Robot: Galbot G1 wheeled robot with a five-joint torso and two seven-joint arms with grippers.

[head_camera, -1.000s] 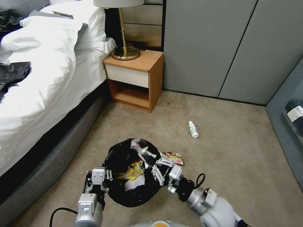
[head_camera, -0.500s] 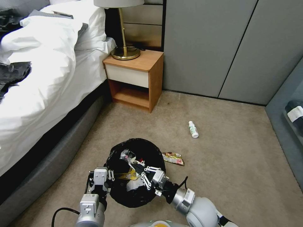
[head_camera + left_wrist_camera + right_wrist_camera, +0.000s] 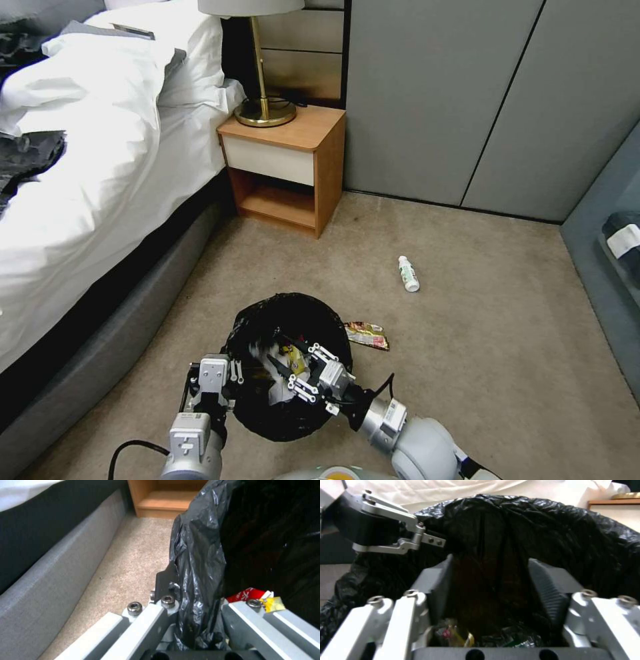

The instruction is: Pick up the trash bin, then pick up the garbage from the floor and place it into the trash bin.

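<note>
The left gripper clamped the rim of the black-lined trash bin. The right gripper hung inside it, jaws wide and empty. 2 litter pieces lay on the carpet: a wrapper and a small white bottle.

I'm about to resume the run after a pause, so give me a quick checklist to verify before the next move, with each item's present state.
1. Left gripper clamped on the rim of the round trash bin lined with a crinkly black plastic bag: ok.
2. Right gripper over the bin's mouth, fingers open: ok.
3. Right gripper empty: ok, nothing between its pads.
4. Litter inside the bin: ok.
5. Floor cleared: not ok; the small white bottle and the colourful snack wrapper lie on the carpet.
6. Bin lifted off the floor: cannot tell.
</note>
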